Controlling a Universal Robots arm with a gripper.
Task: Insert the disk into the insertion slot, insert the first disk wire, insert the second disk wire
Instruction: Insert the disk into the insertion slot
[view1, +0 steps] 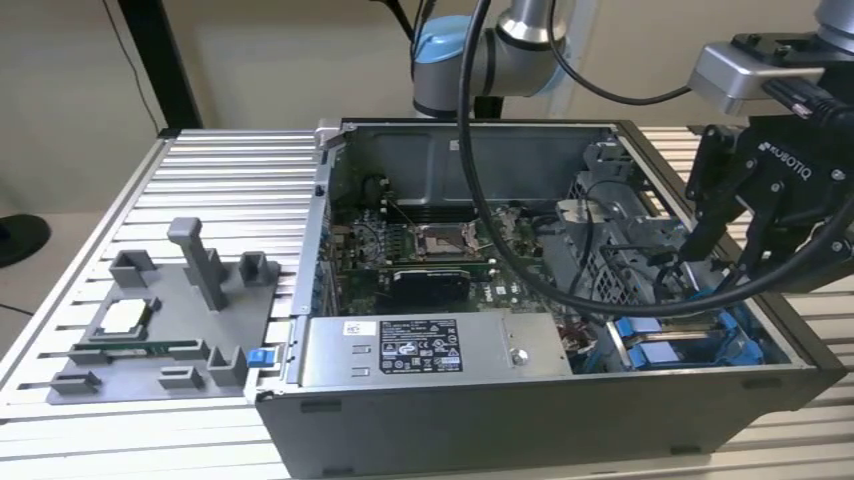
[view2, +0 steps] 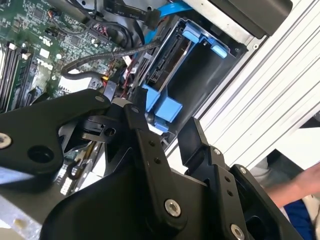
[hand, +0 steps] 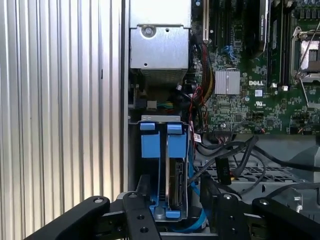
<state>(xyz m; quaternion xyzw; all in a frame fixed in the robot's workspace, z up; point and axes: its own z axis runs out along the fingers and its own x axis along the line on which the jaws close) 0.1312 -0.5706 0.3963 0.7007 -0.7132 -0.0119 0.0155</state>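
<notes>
Black angular jaws stand spread apart, gripping nothing. Between them the disk (hand: 176, 186), flat silver metal in a smooth blue plastic carrier (hand: 176, 147), sits on edge in the grey bay (hand: 160, 118).

Disk seated upright in its slot
The disk (hand: 176, 186), clipped in a bright blue carrier frame, stands on edge inside the insertion slot (hand: 159, 119), its dark narrow edge showing.

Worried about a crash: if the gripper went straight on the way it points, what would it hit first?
Probably the disk in its blue carrier, seated in the bay just ahead of the open gripper, though depth is unclear.
</notes>
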